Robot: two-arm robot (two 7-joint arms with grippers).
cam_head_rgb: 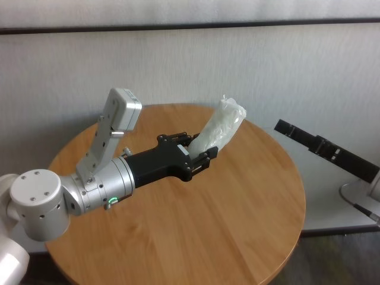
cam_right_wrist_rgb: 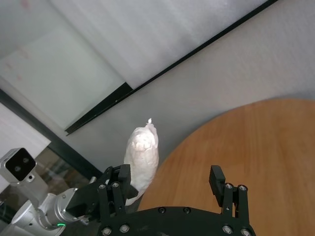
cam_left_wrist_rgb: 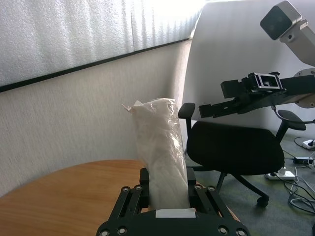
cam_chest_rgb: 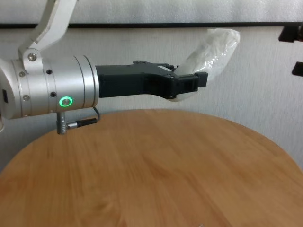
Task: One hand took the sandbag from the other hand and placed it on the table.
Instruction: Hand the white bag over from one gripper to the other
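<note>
My left gripper (cam_head_rgb: 202,155), with the green ring on its wrist, is shut on the lower end of the white crinkled sandbag (cam_head_rgb: 221,126). It holds the sandbag tilted up above the far part of the round wooden table (cam_head_rgb: 237,225). In the left wrist view the sandbag (cam_left_wrist_rgb: 160,147) stands up between the fingers (cam_left_wrist_rgb: 132,194). In the chest view the sandbag (cam_chest_rgb: 213,47) sticks out past the left gripper (cam_chest_rgb: 189,85). My right gripper (cam_head_rgb: 320,145) is off the table's right side, apart from the sandbag. In the right wrist view it (cam_right_wrist_rgb: 170,187) is open and empty, facing the sandbag (cam_right_wrist_rgb: 142,157).
A grey-white wall runs close behind the table. A black office chair (cam_left_wrist_rgb: 231,147) and floor cables (cam_left_wrist_rgb: 300,196) are to the right of the table. The table's front half (cam_chest_rgb: 142,179) is bare wood.
</note>
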